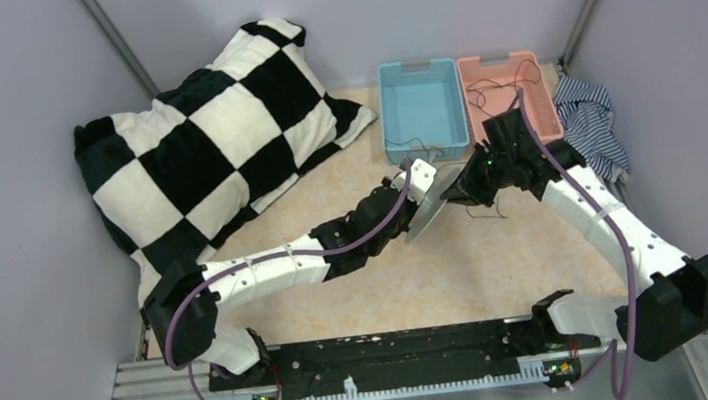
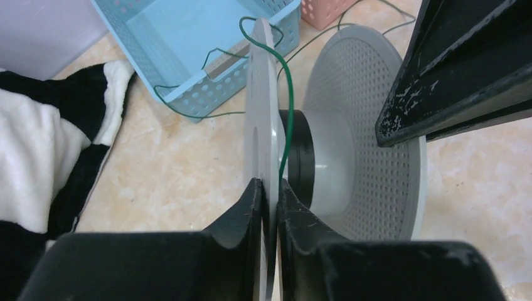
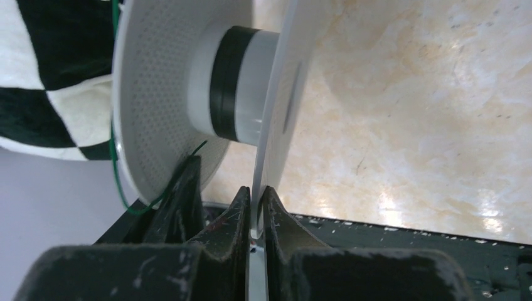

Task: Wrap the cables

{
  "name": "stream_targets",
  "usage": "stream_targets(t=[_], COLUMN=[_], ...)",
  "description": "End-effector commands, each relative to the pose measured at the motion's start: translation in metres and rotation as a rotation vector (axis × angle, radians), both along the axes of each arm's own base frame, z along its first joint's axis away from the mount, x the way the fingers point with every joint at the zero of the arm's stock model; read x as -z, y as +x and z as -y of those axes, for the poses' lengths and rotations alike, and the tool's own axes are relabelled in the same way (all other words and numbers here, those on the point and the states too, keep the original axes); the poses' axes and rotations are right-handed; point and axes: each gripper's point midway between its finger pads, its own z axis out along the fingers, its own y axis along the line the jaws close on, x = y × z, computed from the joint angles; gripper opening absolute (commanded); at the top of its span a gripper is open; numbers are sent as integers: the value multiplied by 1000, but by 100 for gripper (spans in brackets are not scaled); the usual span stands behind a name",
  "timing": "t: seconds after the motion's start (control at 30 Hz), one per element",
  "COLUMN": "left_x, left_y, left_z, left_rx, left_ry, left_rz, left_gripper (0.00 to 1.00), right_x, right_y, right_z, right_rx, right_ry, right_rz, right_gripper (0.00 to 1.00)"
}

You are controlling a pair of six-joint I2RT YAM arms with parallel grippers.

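Both arms hold the pale grey spool (image 2: 367, 119) in the air above the counter (image 1: 499, 269), just in front of the blue basket (image 2: 219, 94). The left pincer (image 2: 270, 185) is clamped on the edge of one thin flange. The right pincer (image 3: 254, 191) is closed on the edge of the opposite flange, so each side of the reel is gripped.

A thin cable (image 2: 286, 94), greenish in the left wrist view, runs from the blue basket up over the flange rim and down to the left pincer's tips, while a smooth black band sits on the hub. More thin dark wire lies loose in the pink basket (image 1: 536, 114) and on the counter under the spool.

The step in hand looks like getting ready for winding, with the reel passed from one grip to the other. The winding seems not yet begun, since much wire is unwound. The next move probably calls for one pincer to let go while the other turns the reel, keeping the cable between the flanges and off the rim
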Motion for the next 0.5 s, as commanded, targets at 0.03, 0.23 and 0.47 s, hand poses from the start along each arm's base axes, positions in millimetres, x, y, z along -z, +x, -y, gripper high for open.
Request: stream_targets(t=[0.03,0.23,0.47], left_x=[-25,-30,-47], left_y=[4,5,-4], left_z=[4,-1,-9], left_rx=[-7,-41,-4], left_ry=[-9,-8,-32], left_rz=[65,73,38], left_gripper=[0,0,0], right_x=[-31,-31,-44], right_y=[6,6,5], right_z=[-10,-9,14], right_rx=[-6,-9,-16], right_ry=[78,68,-55], right_rz=[93,107,199], right_gripper=[0,15,88])
